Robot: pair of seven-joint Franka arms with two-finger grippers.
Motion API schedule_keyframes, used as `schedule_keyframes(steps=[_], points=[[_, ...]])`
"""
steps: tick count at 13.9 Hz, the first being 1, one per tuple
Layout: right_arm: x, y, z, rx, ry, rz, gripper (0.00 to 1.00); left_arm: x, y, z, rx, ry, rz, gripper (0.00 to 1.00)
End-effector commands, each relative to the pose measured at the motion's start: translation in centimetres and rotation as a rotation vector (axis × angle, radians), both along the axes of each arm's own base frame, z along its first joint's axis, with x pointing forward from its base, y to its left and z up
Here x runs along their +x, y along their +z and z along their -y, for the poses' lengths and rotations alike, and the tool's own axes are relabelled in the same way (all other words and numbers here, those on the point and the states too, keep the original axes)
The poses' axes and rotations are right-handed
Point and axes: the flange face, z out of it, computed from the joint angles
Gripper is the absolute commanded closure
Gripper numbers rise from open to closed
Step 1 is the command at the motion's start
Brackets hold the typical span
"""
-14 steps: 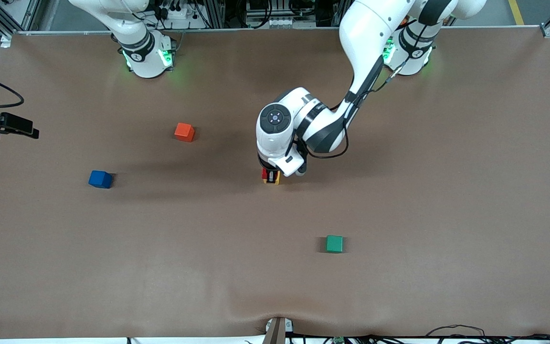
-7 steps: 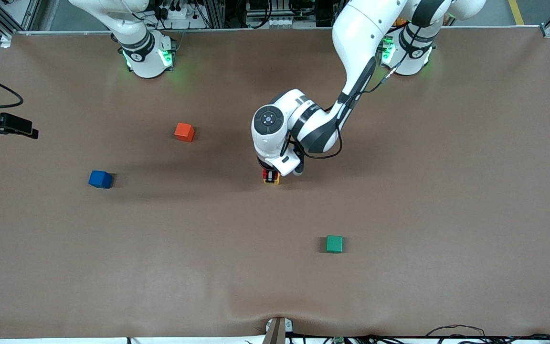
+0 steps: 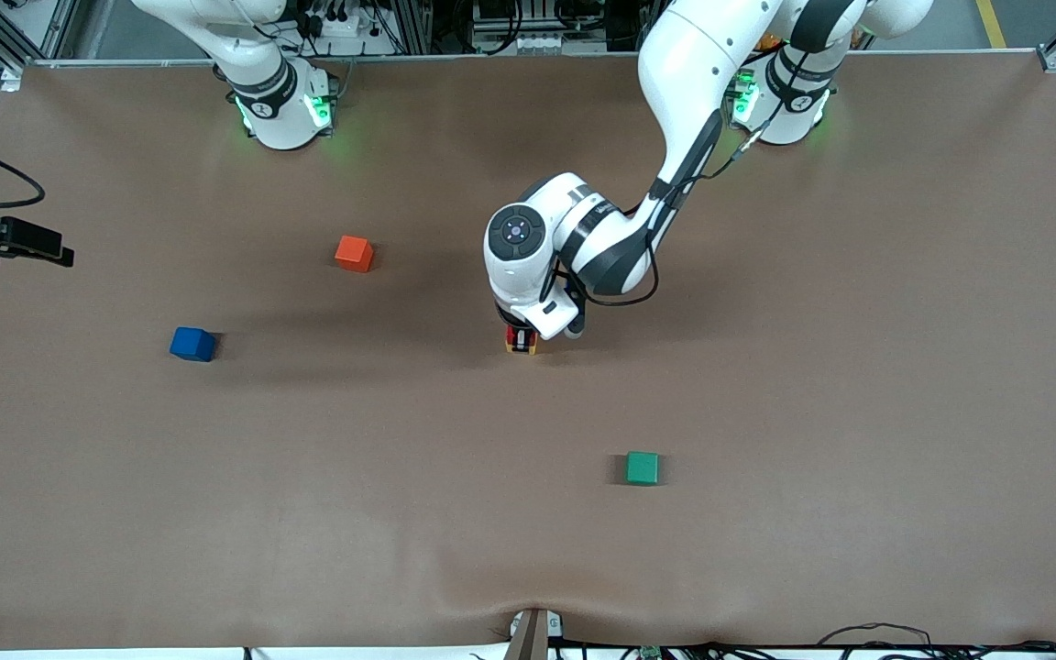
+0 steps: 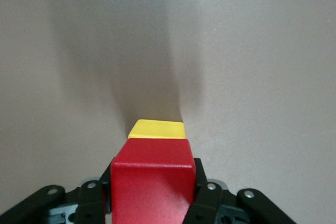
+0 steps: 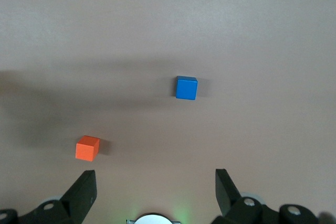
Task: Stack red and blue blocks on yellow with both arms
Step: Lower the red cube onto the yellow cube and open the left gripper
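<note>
Brown matting covers the whole tabletop [image 3: 858, 412], with aluminium framing and cables along the edge where the two bases stand; the left arm [image 3: 702, 101] reaches from its base to the middle of the tabletop, its wrist bent straight down; the right arm [image 3: 253, 55] is held out to the side, away from its own base, only its lower part and its hand showing in the front view. At the end of the left arm, the left hand [image 4: 152, 203] is clamped on the red block [image 4: 152, 182], one black finger pressed to each side, and the red block sits over the yellow block [image 4: 157, 129], whose edge peeks out just past it; whether the two cubes touch cannot be told. The right hand [image 5: 155, 190] hangs high over the tabletop with its fingers spread wide and nothing between them, looking down on two cubes. The blue block [image 3: 192, 344] lies alone toward the right arm's end, well apart from the stack; an orange-red cube [image 3: 354, 253] lies farther from the front camera than the blue one; a green cube [image 3: 643, 467] sits nearer the front camera than the stack.
</note>
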Motion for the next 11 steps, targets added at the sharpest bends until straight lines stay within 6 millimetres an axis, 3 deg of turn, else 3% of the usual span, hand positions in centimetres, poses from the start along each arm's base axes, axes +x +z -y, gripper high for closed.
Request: schedule_keyframes(steps=[1,5,6,8,9,11], points=[[0.21,0.40,0.16,0.016,0.003,0.004,0.00,0.13,0.08,0.44,0.014,0.010,0.006,1.00],[0.20,0.39,0.25,0.016,0.002,0.004,0.00,0.12,-0.19,0.44,0.015,0.011,0.003,1.00],[0.24,0.31,0.25,0.016,0.002,0.002,0.00,0.20,-0.19,0.37,0.015,0.012,0.003,0.82],[0.23,0.31,0.34,0.016,0.000,0.002,0.00,0.10,-0.19,0.46,0.016,0.012,0.003,0.06],[0.25,0.32,0.27,0.014,0.003,0.004,0.00,0.10,-0.19,0.46,0.016,0.012,0.003,0.00],[0.55,-0.38,0.33,0.014,0.003,-0.008,0.00,0.40,0.67,0.36,0.009,0.010,0.014,0.00]])
